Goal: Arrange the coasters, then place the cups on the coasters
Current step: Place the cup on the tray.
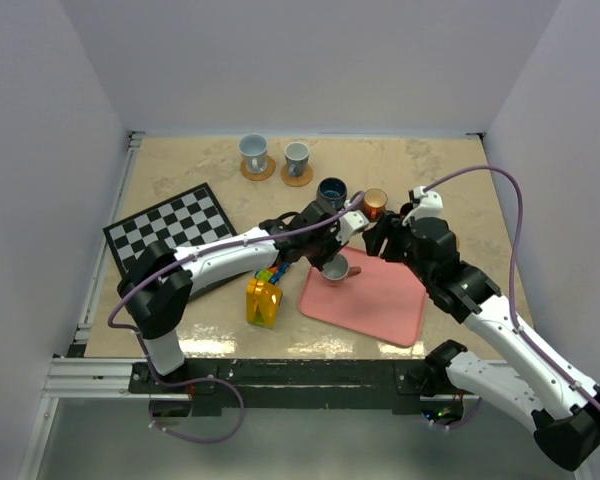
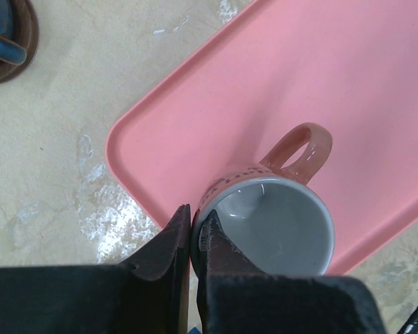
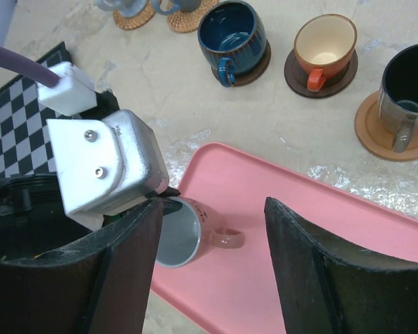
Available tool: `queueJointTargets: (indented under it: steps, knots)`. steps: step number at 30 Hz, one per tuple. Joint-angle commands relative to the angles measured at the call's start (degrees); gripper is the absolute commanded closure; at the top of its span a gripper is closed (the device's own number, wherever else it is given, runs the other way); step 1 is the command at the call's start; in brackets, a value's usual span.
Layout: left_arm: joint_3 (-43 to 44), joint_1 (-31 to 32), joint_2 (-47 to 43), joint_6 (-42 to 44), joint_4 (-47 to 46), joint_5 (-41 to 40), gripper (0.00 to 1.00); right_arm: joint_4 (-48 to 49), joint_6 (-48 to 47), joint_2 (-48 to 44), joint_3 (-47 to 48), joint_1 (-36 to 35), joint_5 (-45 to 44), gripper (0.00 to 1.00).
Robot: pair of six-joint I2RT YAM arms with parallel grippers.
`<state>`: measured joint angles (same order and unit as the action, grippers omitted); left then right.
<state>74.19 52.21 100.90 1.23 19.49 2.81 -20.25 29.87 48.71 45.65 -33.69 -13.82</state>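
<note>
The left gripper (image 2: pixel 195 217) is clamped on the rim of the grey-white cup (image 2: pixel 282 226), one finger inside the bowl and one outside, with the handle pointing away from the fingers. This cup sits over the far left corner of the pink tray (image 2: pixel 320 83), in the middle of the overhead view; whether it rests on the tray or is lifted clear cannot be told. The right gripper (image 3: pixel 212 205) stands wide with nothing between its jaws, poised above the same tray just beside the left wrist. Five cups are seated. The two pale blue cups (image 1: pixel 253 152) stand on orange-tan coasters (image 1: pixel 257 172) at the upper centre of the overhead view. In the right wrist view the navy cup (image 3: pixel 231 31) and tan cup (image 3: pixel 325 42) each stand on dark brown coasters (image 3: pixel 292 75) along the top of the frame, and the black cup (image 3: pixel 407 90) stands on an orange-tan disc at the right edge. No bare coaster shows in any view; the sixth may lie hidden under the right arm. Assessment: the arranging appears done and the task is nearly complete. What remains is to carry the grey-white cup off the tray and set it on the last coaster, once that is located.
</note>
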Motion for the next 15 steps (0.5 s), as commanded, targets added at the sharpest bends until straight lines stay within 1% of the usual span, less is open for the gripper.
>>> queueJointTargets:
  steps: [1, 7, 9, 11, 13, 15]
  knots:
    - [-0.2, 0.5, 0.0, 3.1, -3.8, -1.9, 0.94, 0.5, 2.4, -2.4, -0.5, 0.0, -2.9, 0.34]
    - [-0.2, 0.8, 0.6, 1.8, -3.0, -1.1, 0.78, 0.1, 2.6, -1.9, -0.1, 0.1, -3.0, 0.33]
    - [0.0, 0.8, 0.7, 0.6, -2.8, -1.0, 0.70, 0.3, 2.6, -1.9, -0.2, 0.1, -3.1, 0.33]
    - [0.7, 0.8, 0.5, -0.8, -2.0, -1.7, 0.63, 0.6, 2.6, -2.0, -0.2, 0.0, -3.1, 0.33]
    - [1.0, 0.8, 0.2, -4.6, -1.9, -2.5, 0.54, 0.6, 2.6, -2.0, -0.2, 0.1, -3.4, 0.32]
    - [1.5, 0.7, -0.5, -7.5, -1.3, -4.6, 0.49, 0.7, 2.6, -2.2, -0.2, 0.0, -3.5, 0.32]
